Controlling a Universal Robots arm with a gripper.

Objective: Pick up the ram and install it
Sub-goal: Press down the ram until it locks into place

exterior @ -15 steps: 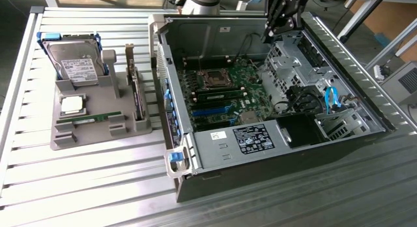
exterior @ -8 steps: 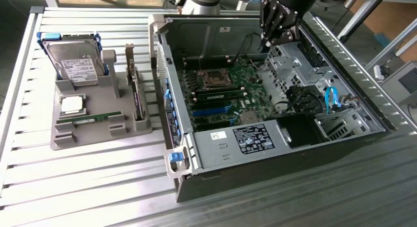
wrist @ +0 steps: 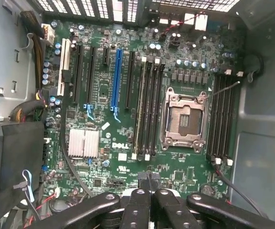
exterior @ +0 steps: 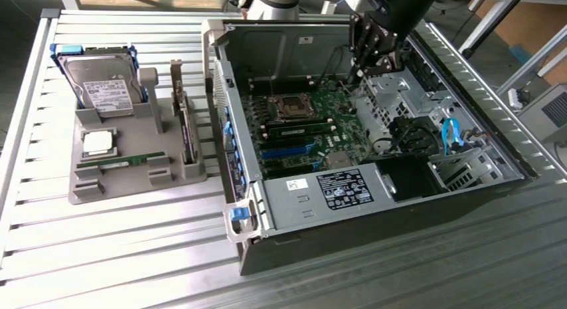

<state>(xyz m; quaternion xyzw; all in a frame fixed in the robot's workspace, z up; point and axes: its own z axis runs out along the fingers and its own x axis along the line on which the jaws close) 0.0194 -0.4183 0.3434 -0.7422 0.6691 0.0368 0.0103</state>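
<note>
Jaws closed, fingers [wrist: 136,210] pressed together with nothing seen between them, hanging above the motherboard [exterior: 341,116] inside the open computer case [exterior: 354,249], at its far end.

Nearest in the exterior view: bare slatted surface [exterior: 106,256] along the near edge. Case lying on its side toward the exterior view's right of the surface, side panel off. Power supply [exterior: 341,186] with a white label at the near end of the case interior; blue cable [exterior: 450,133] looped beside the drive bay on the exterior view's right.

Further in: the ram [exterior: 297,131] lying seated in a memory slot just beside the CPU socket [exterior: 288,106], on the socket's near side. Seen from the wrist camera as a pale strip [wrist: 138,112] in the outermost of the slots next to the socket [wrist: 184,119]. Well apart from the jaws, no contact.

Toward the exterior view's left edge of the surface: grey holder tray [exterior: 133,189]. Second green stick [exterior: 124,161] lying flat in a cradle at the near part of the tray. Processor chip [exterior: 97,143] just behind it. Expansion card [exterior: 183,119] standing upright along the tray side nearest the case. Hard drive [exterior: 105,83] propped at the far end of the tray.
</note>
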